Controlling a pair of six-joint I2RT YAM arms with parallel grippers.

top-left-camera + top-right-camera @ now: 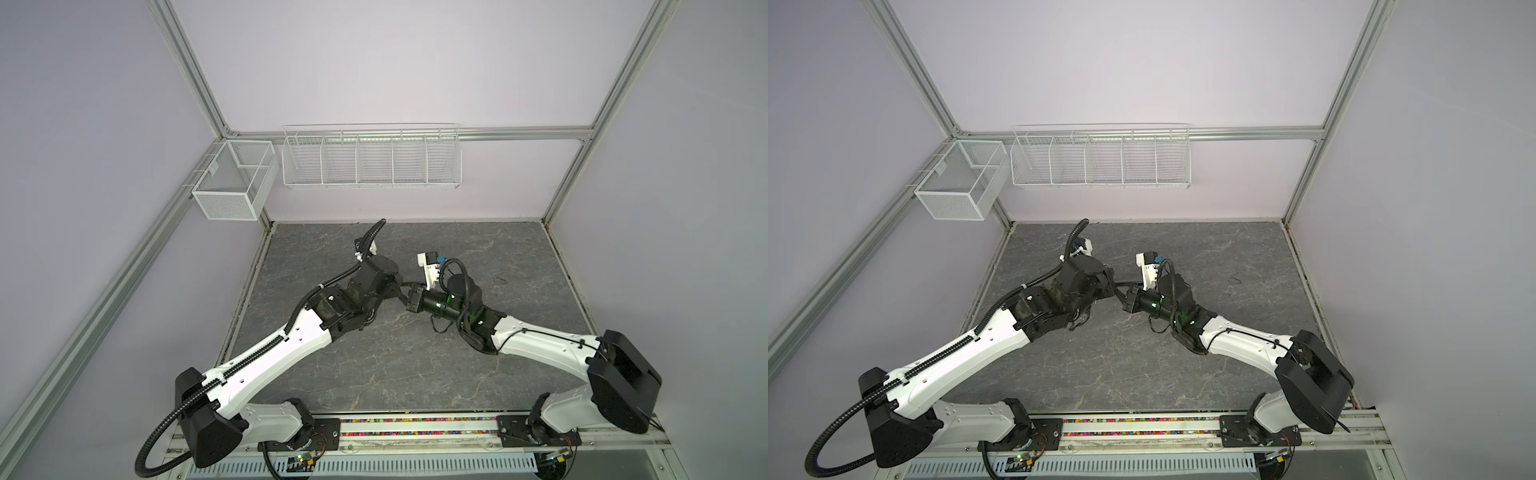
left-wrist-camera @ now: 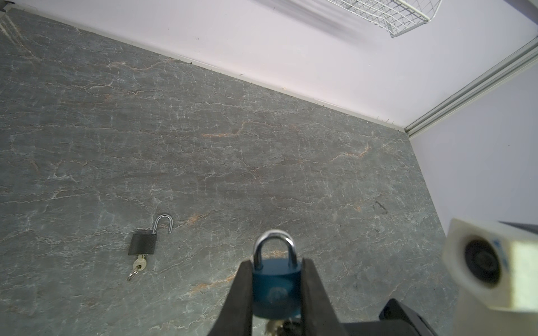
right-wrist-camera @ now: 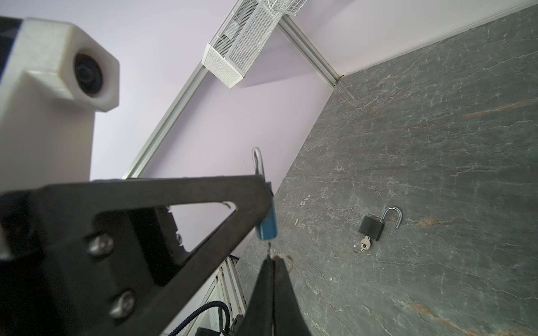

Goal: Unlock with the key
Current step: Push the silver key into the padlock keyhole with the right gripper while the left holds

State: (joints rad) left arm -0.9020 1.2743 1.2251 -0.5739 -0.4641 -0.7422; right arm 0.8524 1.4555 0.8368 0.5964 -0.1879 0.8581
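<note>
A blue padlock (image 2: 276, 288) with its silver shackle closed hangs above the table, and my left gripper (image 2: 276, 261) is shut on its body from both sides. The key (image 3: 270, 249) sticks out of the padlock's underside (image 3: 267, 224). My right gripper (image 3: 273, 259) is shut on that key, and the key ring (image 3: 287, 261) pokes out beside the fingertips. In both top views the two grippers meet over the middle of the table, left (image 1: 400, 286) (image 1: 1120, 285) against right (image 1: 410, 297) (image 1: 1128, 300), and they hide the padlock there.
A black padlock (image 2: 142, 243) (image 3: 371, 228) lies on the grey marble table (image 1: 374, 365), shackle swung open, its own key (image 2: 139, 264) in it. A mesh basket (image 1: 232, 183) hangs on the left wall and a wire rack (image 1: 370, 158) on the back wall.
</note>
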